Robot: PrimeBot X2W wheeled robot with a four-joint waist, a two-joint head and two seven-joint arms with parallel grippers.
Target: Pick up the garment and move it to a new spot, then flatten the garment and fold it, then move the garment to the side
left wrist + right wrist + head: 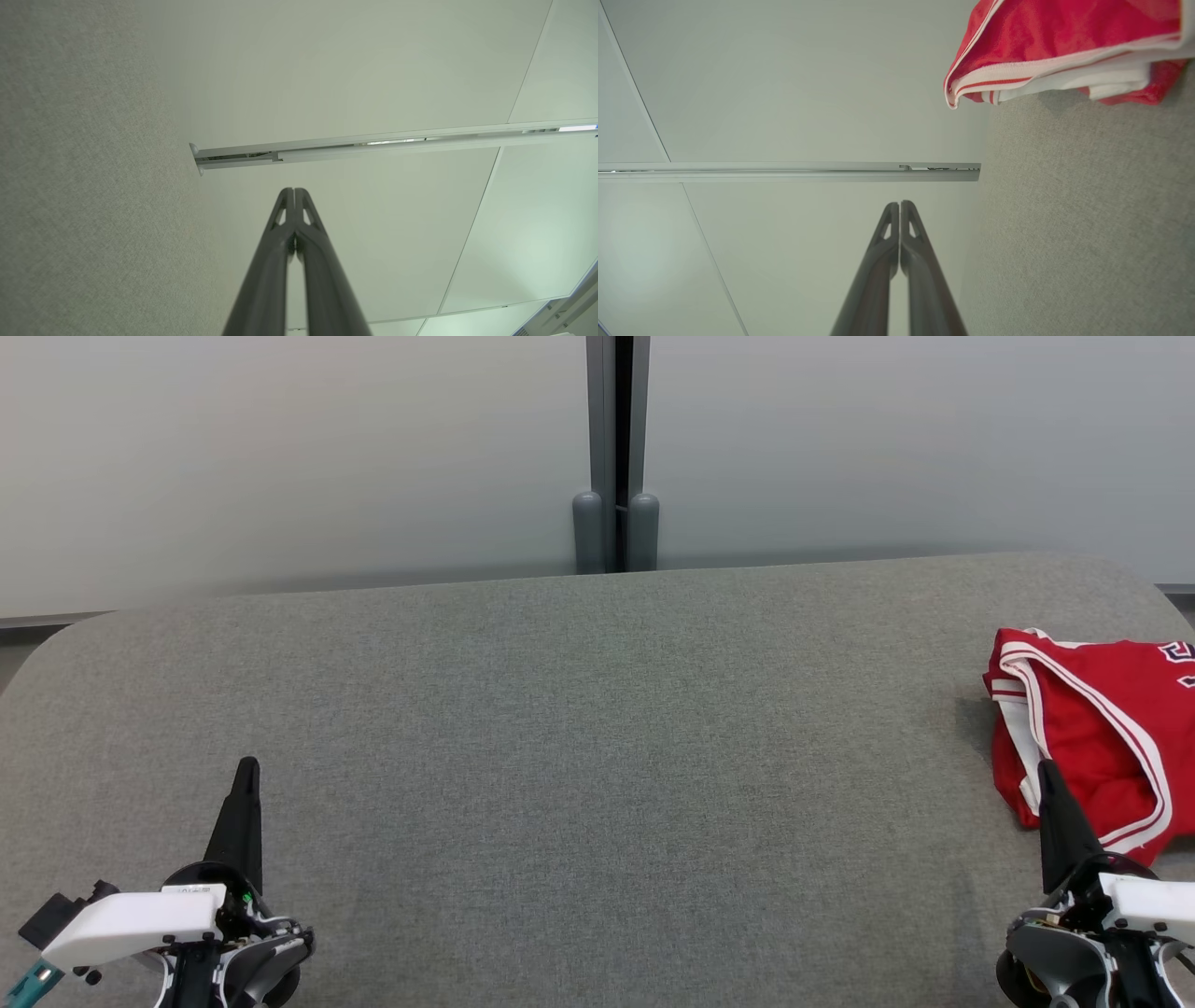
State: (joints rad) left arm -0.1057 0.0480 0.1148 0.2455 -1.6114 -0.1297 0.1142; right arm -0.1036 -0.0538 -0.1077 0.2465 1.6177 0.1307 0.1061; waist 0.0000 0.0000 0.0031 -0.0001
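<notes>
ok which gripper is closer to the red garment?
The right gripper, shut, tip beside the red garment; the left gripper sits far across the table.

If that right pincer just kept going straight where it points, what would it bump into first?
Probably the pale wall behind the table; the red garment lies beside its line, though depth is unclear.

Bright, even, diffuse light, sharp pictures, only a soft shadow (973, 721) beside the garment (1102, 709).
</notes>
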